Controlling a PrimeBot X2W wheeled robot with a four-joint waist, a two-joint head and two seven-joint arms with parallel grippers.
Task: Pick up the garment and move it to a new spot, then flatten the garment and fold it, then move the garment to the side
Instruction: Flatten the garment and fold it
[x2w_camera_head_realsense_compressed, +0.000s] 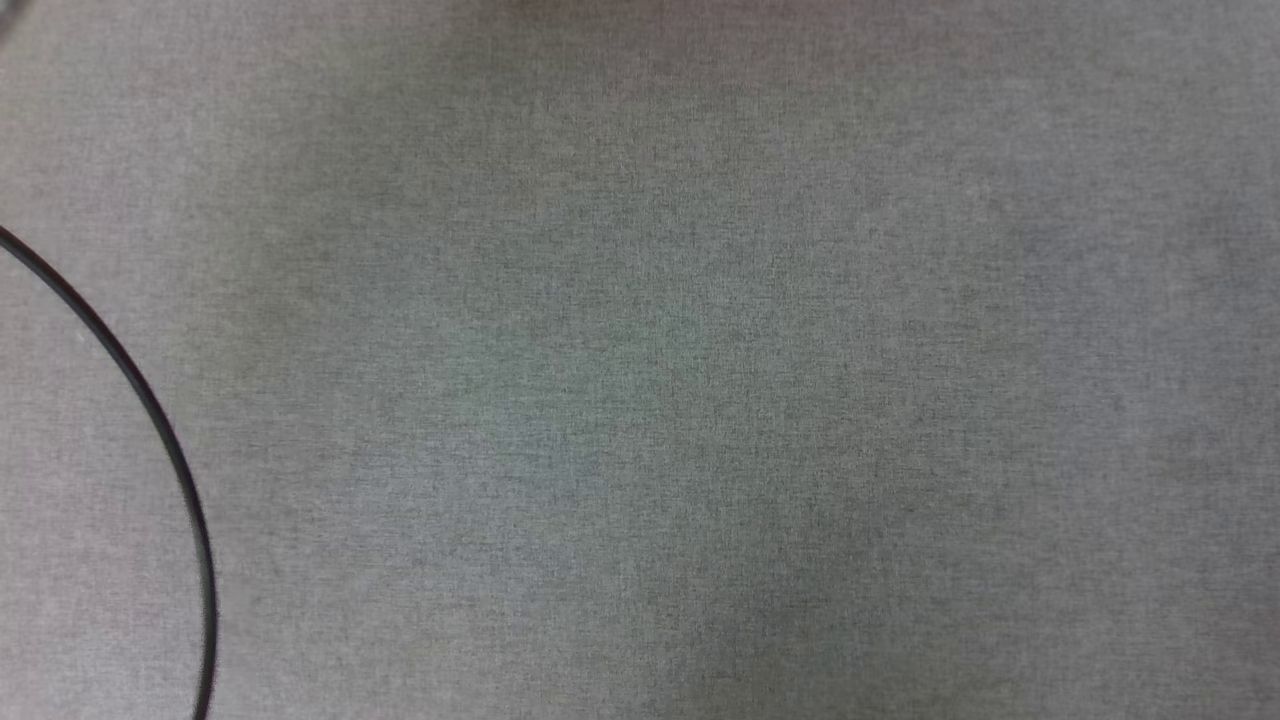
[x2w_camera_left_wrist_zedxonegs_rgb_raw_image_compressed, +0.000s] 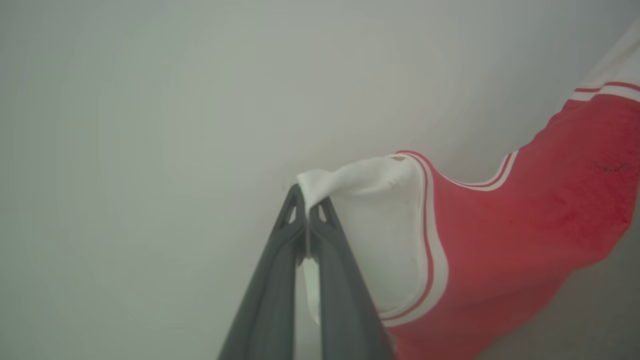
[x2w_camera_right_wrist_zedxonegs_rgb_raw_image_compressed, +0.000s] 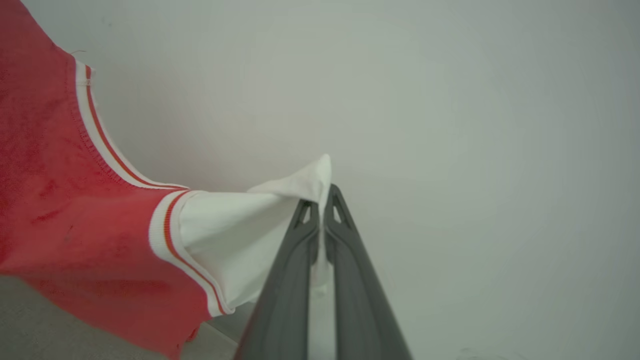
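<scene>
The left jaws were fully closed on the bunched tip of one white sleeve (x2w_camera_left_wrist_zedxonegs_rgb_raw_image_compressed: 370, 225), with cloth pinched between the dark fingers (x2w_camera_left_wrist_zedxonegs_rgb_raw_image_compressed: 270, 300). The right jaws were likewise closed tight on the tip of the opposite white sleeve (x2w_camera_right_wrist_zedxonegs_rgb_raw_image_compressed: 240, 235). A grip at each sleeve end appeared chosen to spread the garment (x2w_camera_left_wrist_zedxonegs_rgb_raw_image_compressed: 500, 240) across its width. From each grip the sleeve ran taut to the striped trim and then to the red body, which sagged between the arms in front of a pale wall (x2w_camera_left_wrist_zedxonegs_rgb_raw_image_compressed: 150, 125). The garment was thus held aloft. Whether its lower edge touched the grey surface (x2w_camera_head_realsense_compressed: 640, 360) could not be told. A black cable (x2w_camera_head_realsense_compressed: 150, 410) curved across that surface at the left. Judged step: transfer to the new spot.
</scene>
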